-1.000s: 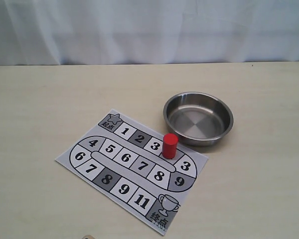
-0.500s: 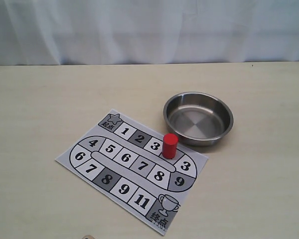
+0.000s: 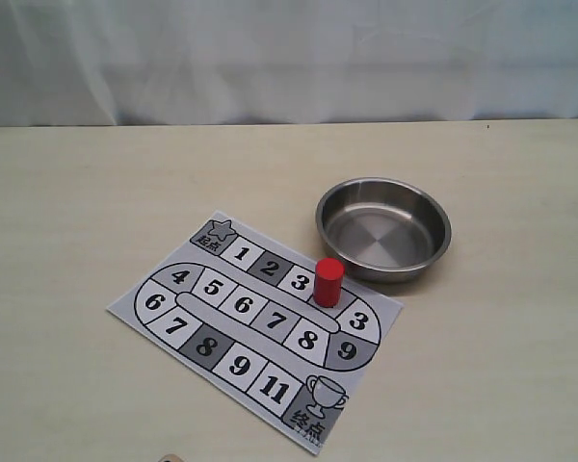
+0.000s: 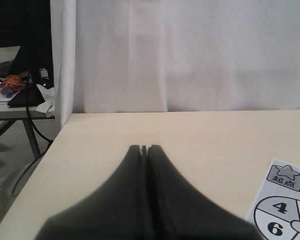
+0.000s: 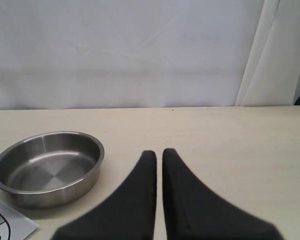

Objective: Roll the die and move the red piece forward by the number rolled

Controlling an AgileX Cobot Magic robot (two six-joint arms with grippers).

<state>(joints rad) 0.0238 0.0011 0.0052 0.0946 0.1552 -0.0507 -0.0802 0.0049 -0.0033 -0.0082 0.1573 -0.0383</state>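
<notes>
The red piece (image 3: pixel 328 280) stands upright on the numbered paper board (image 3: pixel 183 332), on the square just past the top-row 3, close to the bowl. No die shows clearly; a tiny tan sliver (image 3: pixel 170 458) at the bottom edge of the exterior view cannot be identified. Neither gripper appears in the exterior view. My left gripper (image 4: pixel 144 148) hovers over bare table with its jaws pressed together and nothing held. My right gripper (image 5: pixel 159 152) is over the table beside the bowl, jaws almost touching with a thin slit and nothing between them.
A round steel bowl (image 3: pixel 443 241) sits empty behind and right of the board; its wall (image 5: pixel 55 192) is also in the right wrist view. The board's star corner (image 4: pixel 285 175) shows in the left wrist view. A white curtain backs the table. The table's edge (image 4: pixel 50 150) lies near my left gripper.
</notes>
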